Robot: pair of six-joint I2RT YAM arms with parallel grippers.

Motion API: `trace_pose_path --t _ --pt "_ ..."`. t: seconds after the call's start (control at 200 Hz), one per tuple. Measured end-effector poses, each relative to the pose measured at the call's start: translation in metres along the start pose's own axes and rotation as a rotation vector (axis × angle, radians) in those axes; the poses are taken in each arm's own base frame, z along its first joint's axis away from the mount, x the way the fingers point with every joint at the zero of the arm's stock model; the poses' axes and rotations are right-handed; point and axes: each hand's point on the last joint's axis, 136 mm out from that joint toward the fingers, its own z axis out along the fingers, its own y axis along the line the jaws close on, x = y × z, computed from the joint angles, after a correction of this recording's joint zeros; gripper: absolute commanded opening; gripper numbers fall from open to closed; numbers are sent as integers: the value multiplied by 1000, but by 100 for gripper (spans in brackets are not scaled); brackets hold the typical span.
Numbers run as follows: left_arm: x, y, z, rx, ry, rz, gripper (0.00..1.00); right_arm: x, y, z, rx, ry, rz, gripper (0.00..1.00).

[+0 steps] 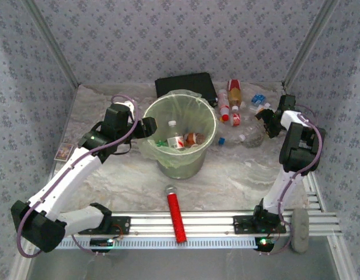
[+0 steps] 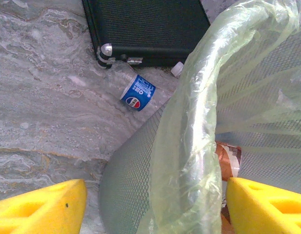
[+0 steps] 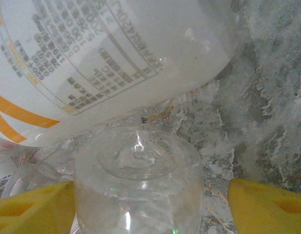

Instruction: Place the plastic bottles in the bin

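Plastic bottles (image 1: 234, 94): a couple in the bin (image 1: 180, 166), the rest out on the tabletop (image 1: 238, 175)

Inside the bag-lined bin there's a clear one with a white cap (image 1: 175, 135) and an amber-brown one (image 1: 196, 139). The loose bunch sits just to the bin's right, and a blue-labelled one (image 2: 136, 92) lies by the black case (image 2: 145, 29) behind it. Right pincer (image 3: 150, 204) is spread either side of a clear bottle (image 3: 138, 170), base toward the camera. One finger (image 3: 33, 209) is about touching it and the other has a gap, so it's not pinching yet. A big white-labelled bottle (image 3: 106, 53) lies just beyond. Left pincer (image 2: 155, 209) is spread too, straddling the bin's rim.
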Motion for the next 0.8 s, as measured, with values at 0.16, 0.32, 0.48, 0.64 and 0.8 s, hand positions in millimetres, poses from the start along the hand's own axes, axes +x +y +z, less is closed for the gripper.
trace_pose_path --t 0.16,0.32,0.48,0.64,0.8 --pt "0 0 0 0 0 0 75 1 -2 3 1 -4 7 68" --pt "0 0 0 0 0 0 75 4 -7 5 9 1 12 63" --pt "0 0 0 0 0 0 75 6 -9 4 9 0 13 60" --pt "0 0 0 -1 0 0 75 7 -10 -6 6 -11 7 58" --pt "0 1 0 -1 -1 -1 75 4 -5 -23 -9 -36 -5 57"
